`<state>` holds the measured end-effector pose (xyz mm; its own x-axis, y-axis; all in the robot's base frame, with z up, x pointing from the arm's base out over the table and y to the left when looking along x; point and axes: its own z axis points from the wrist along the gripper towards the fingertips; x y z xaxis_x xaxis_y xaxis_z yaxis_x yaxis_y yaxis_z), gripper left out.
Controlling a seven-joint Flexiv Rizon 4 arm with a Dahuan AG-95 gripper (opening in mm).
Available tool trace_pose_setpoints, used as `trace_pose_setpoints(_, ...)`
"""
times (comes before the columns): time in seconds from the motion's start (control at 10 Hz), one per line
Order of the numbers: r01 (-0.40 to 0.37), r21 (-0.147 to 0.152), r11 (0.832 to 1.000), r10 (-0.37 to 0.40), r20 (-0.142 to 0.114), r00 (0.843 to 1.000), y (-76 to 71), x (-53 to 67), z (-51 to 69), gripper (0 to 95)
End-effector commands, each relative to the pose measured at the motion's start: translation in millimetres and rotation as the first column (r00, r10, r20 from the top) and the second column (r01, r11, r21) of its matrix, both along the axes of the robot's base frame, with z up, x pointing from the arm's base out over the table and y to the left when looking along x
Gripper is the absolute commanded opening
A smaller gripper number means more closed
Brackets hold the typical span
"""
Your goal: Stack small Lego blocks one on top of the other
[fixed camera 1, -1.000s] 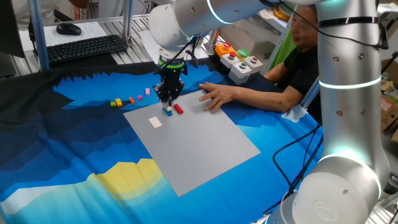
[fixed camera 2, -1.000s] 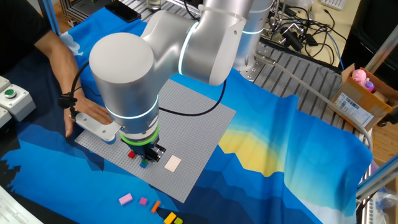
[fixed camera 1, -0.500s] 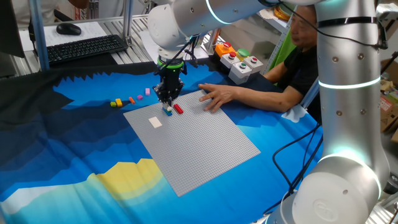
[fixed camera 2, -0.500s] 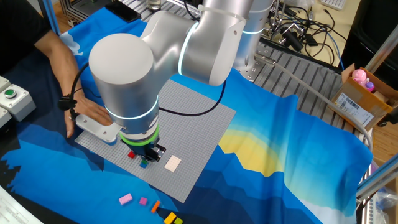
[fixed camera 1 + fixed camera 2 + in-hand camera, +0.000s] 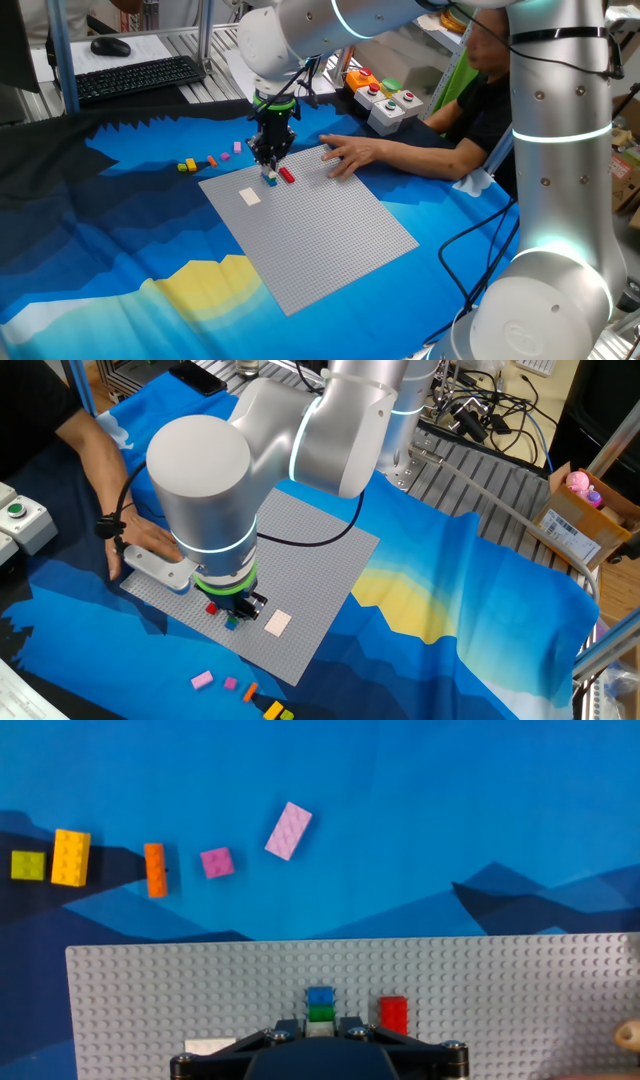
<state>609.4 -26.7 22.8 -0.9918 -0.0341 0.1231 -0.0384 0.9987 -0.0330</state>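
Green brick sits directly on a blue brick on the grey baseplate (image 5: 520,1000), near its edge toward the loose bricks. In the hand view the pair shows just beyond my gripper (image 5: 320,1026), with something pale between the finger ends; I cannot tell whether that is a brick or part of the hand. From one fixed view the stack (image 5: 270,178) is just below my gripper (image 5: 268,158), and from the other fixed view it appears as a dark blue-green spot (image 5: 231,624) under the gripper (image 5: 240,605).

Gripper state: I cannot tell. The fingertips show near the bottom of the hand view but are too small in both fixed views.

Red brick (image 5: 393,1014) stands on the baseplate just beside the stack. White brick (image 5: 208,1045) lies on the plate on the other side, partly hidden by the gripper body; in the fixed views it is a flat cream tile (image 5: 250,196).

Off the plate, on the blue cloth (image 5: 450,810), in a loose row: pink brick (image 5: 288,830), small magenta brick (image 5: 216,862), orange brick (image 5: 154,870), yellow brick (image 5: 71,857), lime brick (image 5: 28,865).

A person's hand (image 5: 345,155) rests flat on the baseplate's far corner.

Versus the two earlier frames: bricks, stack and hand are unchanged. In the other fixed view my arm's large joint has shifted very slightly; the gripper stays over the stack.
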Motion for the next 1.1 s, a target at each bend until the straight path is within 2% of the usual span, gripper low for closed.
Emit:
trace_pose_setpoints(0.1, 0.004, 0.002, 1.000, -0.004, 0.001, 1.000, -0.2, 0.5, 1.1, 19.0)
trace_pose_setpoints(0.2, 0.004, 0.002, 1.000, -0.004, 0.001, 1.000, -0.1, 0.6, 0.5, 19.0)
trace_pose_setpoints(0.3, 0.006, 0.003, 1.000, -0.006, 0.001, 1.000, -0.1, 0.6, 0.5, 38.0)
trace_pose_setpoints(0.7, 0.014, 0.002, 1.000, -0.014, -0.003, 1.000, -1.1, -0.6, 6.8, 38.0)
trace_pose_setpoints(0.8, 0.018, 0.004, 1.000, -0.018, -0.020, 1.000, -2.6, -2.5, 14.7, 0.0)
trace_pose_setpoints(1.1, 0.027, 0.001, 1.000, -0.026, -0.034, 0.999, -3.8, -5.3, 22.6, 0.0)
